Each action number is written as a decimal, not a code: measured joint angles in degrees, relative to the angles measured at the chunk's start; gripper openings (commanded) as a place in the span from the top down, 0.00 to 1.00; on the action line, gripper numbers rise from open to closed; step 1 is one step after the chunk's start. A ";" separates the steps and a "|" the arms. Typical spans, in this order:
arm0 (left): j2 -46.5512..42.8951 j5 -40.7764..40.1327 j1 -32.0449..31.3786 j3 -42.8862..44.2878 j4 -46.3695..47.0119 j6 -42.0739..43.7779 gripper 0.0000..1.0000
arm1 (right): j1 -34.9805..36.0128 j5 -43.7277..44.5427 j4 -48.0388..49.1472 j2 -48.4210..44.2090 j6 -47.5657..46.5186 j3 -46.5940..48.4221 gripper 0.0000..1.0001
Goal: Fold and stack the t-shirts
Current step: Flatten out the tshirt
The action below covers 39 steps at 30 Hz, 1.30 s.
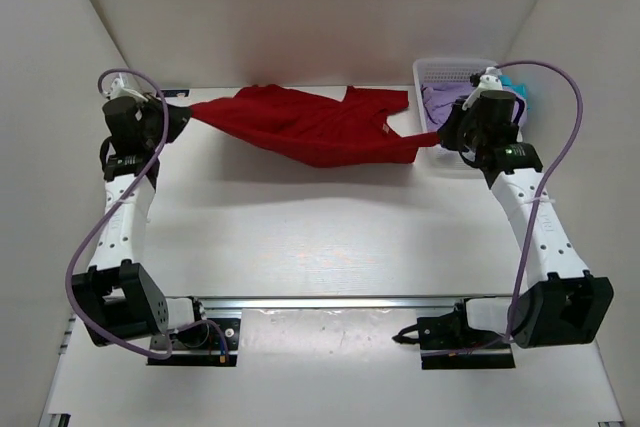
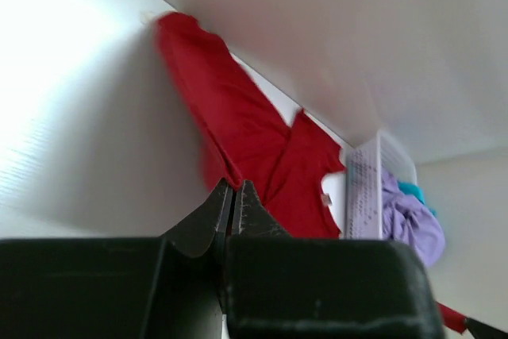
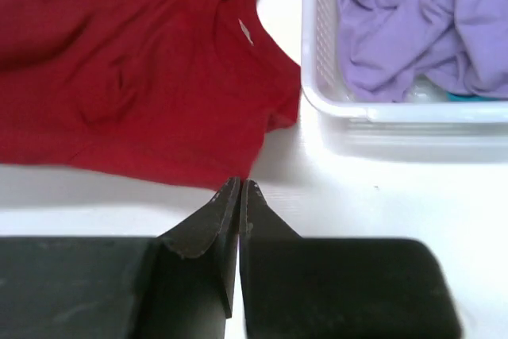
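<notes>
As the red shirt is stretched between your arms, its long axis runs left to right over the far side of the table. Your left gripper and right gripper each pinch one end, fingers closed on the cloth, neither one nearer.

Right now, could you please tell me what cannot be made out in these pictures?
The teal shirt: top view, mostly behind the right arm; right wrist view, a sliver under the lavender shirt.
The red shirt, left part: right wrist view, cut by the edge.
Cloth in the left end effector: left wrist view, hidden between its shut jaws.
The basket, contents: left wrist view, blurred.
</notes>
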 measured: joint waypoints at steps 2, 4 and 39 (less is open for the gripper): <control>-0.02 1.16 -0.79 0.48 -0.07 -0.74 1.00 | 2.32 3.15 -4.76 -0.04 -0.92 3.37 1.00; -0.09 1.75 -1.77 3.80 -1.31 -0.87 1.00 | 8.17 8.07 -8.70 0.28 -3.06 13.38 1.00; 17.88 -4.74 -5.62 27.69 -7.32 4.94 1.00 | 11.50 16.15 -1.55 46.36 -18.14 67.67 1.00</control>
